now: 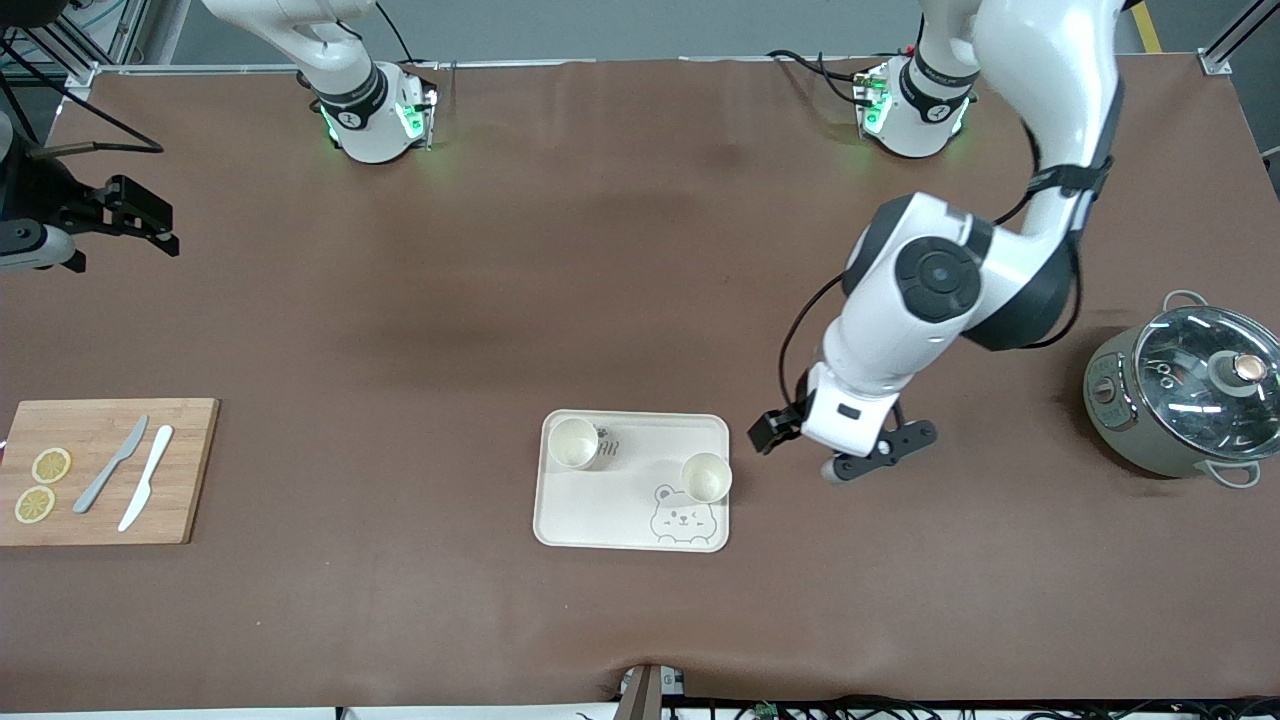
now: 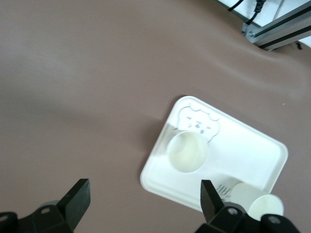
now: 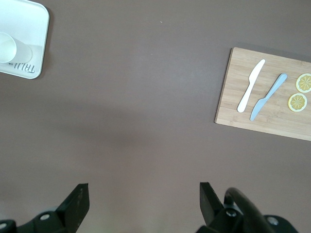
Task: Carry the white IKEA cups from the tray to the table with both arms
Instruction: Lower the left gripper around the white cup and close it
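Note:
Two white IKEA cups stand upright on the cream bear-print tray [image 1: 632, 500]. One cup [image 1: 574, 442] is in the tray's corner toward the right arm's end, and the other cup [image 1: 705, 477] is by the bear print. My left gripper [image 1: 775, 432] is open and empty, high over the bare table just beside the tray, toward the left arm's end. The left wrist view shows the tray [image 2: 245, 143], the cup by the bear [image 2: 187, 151] and the other cup [image 2: 260, 203]. My right gripper [image 1: 140, 215] is open and empty over the right arm's end of the table. Its wrist view shows a tray corner [image 3: 34, 29] and one cup [image 3: 12, 48].
A wooden cutting board [image 1: 190, 470] with two knives and two lemon slices lies at the right arm's end; it also shows in the right wrist view [image 3: 228, 104]. A grey pot with a glass lid [image 1: 1185, 395] stands at the left arm's end.

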{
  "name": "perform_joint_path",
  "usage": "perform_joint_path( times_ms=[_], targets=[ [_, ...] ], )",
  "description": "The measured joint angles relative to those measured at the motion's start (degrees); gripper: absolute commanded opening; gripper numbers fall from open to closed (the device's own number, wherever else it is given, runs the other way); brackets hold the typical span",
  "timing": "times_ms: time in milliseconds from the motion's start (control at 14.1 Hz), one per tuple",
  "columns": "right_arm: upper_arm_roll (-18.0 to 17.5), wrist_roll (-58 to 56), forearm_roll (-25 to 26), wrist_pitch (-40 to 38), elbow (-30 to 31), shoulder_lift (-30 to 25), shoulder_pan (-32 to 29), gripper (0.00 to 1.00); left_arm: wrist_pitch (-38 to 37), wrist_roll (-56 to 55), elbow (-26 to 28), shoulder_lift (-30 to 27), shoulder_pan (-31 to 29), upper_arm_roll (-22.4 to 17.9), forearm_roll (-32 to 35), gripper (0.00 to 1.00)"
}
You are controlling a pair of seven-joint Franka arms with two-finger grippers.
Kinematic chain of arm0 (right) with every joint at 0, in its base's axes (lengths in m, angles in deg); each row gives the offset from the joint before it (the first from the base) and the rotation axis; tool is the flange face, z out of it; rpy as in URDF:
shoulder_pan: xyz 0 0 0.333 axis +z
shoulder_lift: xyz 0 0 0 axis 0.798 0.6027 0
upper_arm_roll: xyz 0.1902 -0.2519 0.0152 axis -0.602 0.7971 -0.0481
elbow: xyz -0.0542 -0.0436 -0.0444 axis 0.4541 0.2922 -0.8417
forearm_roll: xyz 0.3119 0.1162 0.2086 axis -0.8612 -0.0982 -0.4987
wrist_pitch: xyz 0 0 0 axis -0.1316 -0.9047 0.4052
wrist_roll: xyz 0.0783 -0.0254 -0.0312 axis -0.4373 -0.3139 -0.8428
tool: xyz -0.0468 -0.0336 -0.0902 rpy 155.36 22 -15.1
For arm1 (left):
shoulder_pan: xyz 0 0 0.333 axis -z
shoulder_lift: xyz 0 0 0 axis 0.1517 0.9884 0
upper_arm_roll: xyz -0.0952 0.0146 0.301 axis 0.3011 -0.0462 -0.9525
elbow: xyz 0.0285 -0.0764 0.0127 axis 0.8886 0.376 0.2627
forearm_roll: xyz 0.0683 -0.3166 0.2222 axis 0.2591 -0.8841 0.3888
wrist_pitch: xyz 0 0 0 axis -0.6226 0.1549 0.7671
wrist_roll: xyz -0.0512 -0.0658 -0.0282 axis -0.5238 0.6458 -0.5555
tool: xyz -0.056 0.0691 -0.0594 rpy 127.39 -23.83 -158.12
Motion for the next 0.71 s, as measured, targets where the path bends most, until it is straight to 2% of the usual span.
perform_joint_path(
  times_ms=[285,427,712],
  targets=[
    [0.00,0.00,0.00,-0.01,0.01,0.00,0.00,1.00,10.14,-6.09,0.02,5.95,2.23,-0.01,0.00,0.99],
    [0.00,0.00,0.00,0.00,0.01,0.00,0.00,1.00,11.55,-7.62,0.02,8.05,3.59,-0.05,0.00,0.83],
    [0.00,0.00,0.00,0.11,-0.07,0.09,0.00,1.00,11.72,-7.85,0.09,10.87,5.56,-0.37,0.23,0.63]
  ],
)
